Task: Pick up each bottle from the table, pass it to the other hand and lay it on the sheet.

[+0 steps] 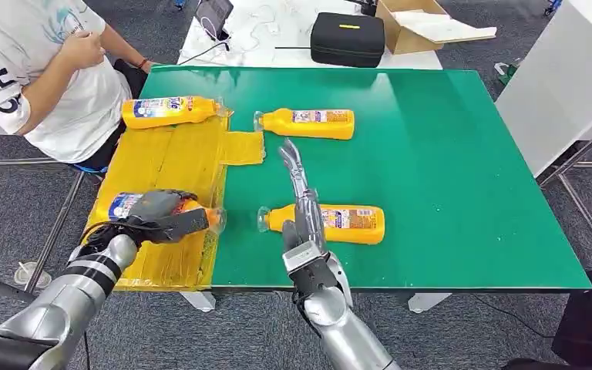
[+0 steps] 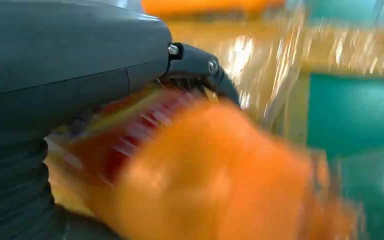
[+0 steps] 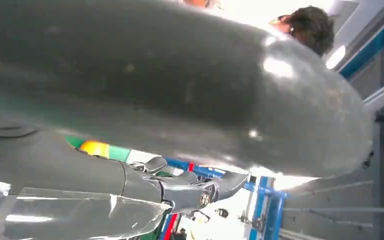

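My left hand (image 1: 162, 216) grips an orange bottle (image 1: 123, 205) lying on the yellow sheet (image 1: 171, 158) near the table's front left; in the left wrist view the bottle (image 2: 215, 175) is a blurred orange mass under the hand (image 2: 75, 65). A second bottle (image 1: 168, 110) lies at the sheet's far end. Two more bottles lie on the green table (image 1: 447, 154): one (image 1: 308, 122) just beyond the sheet, one (image 1: 330, 222) near the front edge. My right hand (image 1: 299, 193) is raised, fingers stretched out and holding nothing, over that near bottle's neck. The right wrist view shows that hand (image 3: 180, 90) close up.
A person in a white shirt (image 1: 54, 69) sits at the table's far left corner, beside the sheet. Behind the green table, a white table carries a black case (image 1: 347, 38) and a cardboard box (image 1: 420, 27). A white cabinet (image 1: 563, 85) stands to the right.
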